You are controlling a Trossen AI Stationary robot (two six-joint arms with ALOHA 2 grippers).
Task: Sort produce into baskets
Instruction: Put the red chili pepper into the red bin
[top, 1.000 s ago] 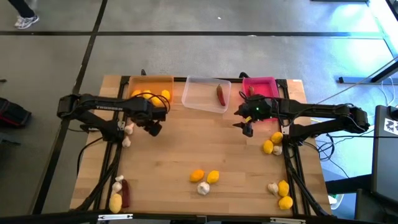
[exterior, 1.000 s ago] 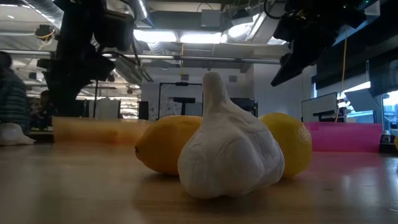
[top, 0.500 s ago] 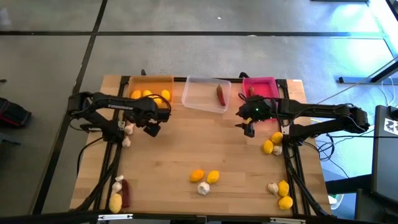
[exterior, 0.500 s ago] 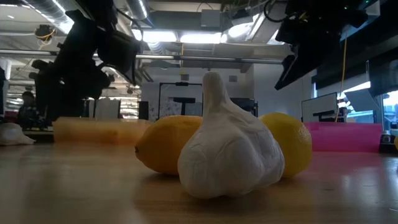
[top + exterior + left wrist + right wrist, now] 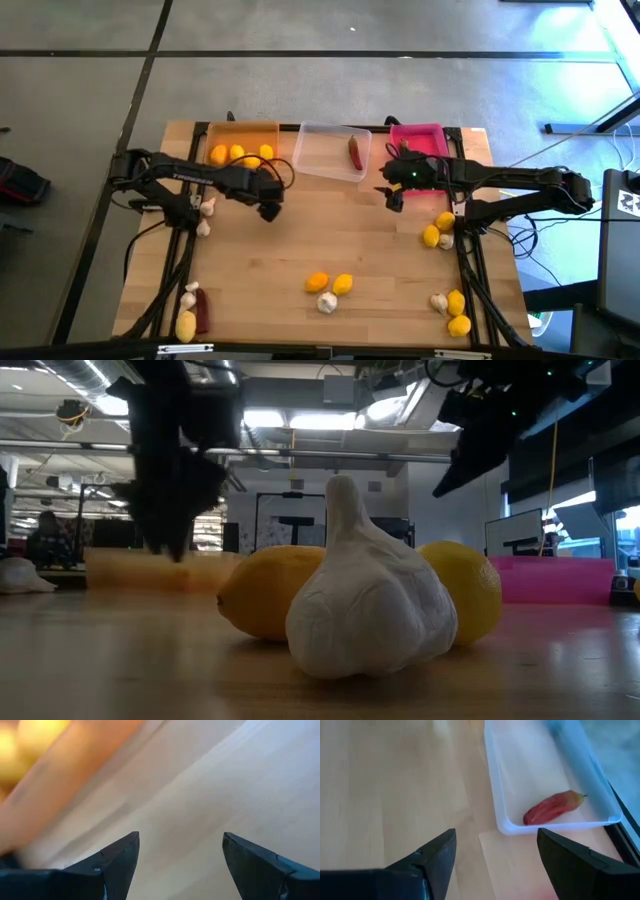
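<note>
Three trays stand in a row along the far edge of the wooden table (image 5: 300, 235): an orange tray (image 5: 240, 131) at the left holding four lemons (image 5: 241, 153), a clear tray (image 5: 325, 165) in the middle holding one red chili (image 5: 355, 152), and a pink tray (image 5: 420, 131) at the right, partly covered by the right arm. The left gripper (image 5: 268, 211) is above bare table just near of the orange tray; its fingers (image 5: 117, 857) stand wide apart with nothing between them. The right gripper (image 5: 392, 203) is above the table between the clear and pink trays, just near of them; its fingers (image 5: 440, 851) are likewise spread wide and empty, and the right wrist view looks onto the chili lying in the clear tray. Unsorted produce lies on the table as follows: two garlic bulbs (image 5: 206, 208) at the left edge, beside the left arm; a garlic bulb, a dark red chili (image 5: 201, 309) and a lemon at the near left corner; two lemons (image 5: 330, 284) and a garlic bulb (image 5: 326, 302) touching or nearly so at near centre, which fill the low view; lemons and a garlic bulb (image 5: 437, 231) at the right edge, under the right arm; and two lemons with a garlic bulb (image 5: 452, 306) at the near right corner.
</note>
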